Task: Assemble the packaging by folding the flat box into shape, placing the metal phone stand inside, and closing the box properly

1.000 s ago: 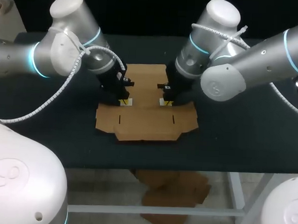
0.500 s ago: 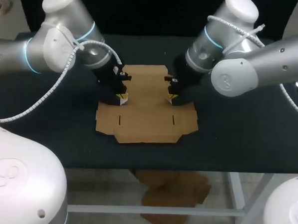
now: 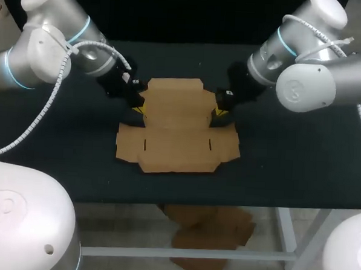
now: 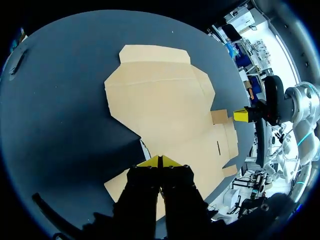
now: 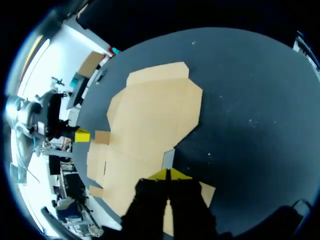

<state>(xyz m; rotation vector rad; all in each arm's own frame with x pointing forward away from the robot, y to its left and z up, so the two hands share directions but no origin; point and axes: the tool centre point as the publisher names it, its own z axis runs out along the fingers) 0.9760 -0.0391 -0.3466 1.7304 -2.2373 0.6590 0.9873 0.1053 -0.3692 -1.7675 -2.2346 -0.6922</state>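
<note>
Left claw (image 3: 139, 108): yellow tips pressed together, nothing pinched betw. them. Posn: at left-hand notch of box (image 3: 177, 135), where narrower far panel meets wider near part; tips low, at cardboard edge. Whether tips touch cardboard: cannot tell. Left wrist view agrees: tips closed tip-to-tip over box edge, dark table (image 4: 65, 125) just beside. Right claw (image 3: 217, 111): yellow tips likewise pressed together, nothing held. Posn: at matching notch on right side of box, roughly opposite left claw, w/ box panel betw. the two. Right wrist view agrees: tips closed, hanging over near box edge. Box: brown cardboard, lying mostly flat and unfolded on table, approx. centre, far panel w/ trimmed corners pointing away from robot, two short slits visible in near part, front edge stepped. Only small side tabs seen folded up. Right flap (image 4: 218, 116): small darker brown tab at box side, just beside right claw's yellow tip in left wrist view; raised. Left flap (image 5: 102, 137): same kind of tab on opposite side, just beside left claw's yellow tip in right wrist view; raised. Both arms enter from own sides, neither crossing box centre.
</note>
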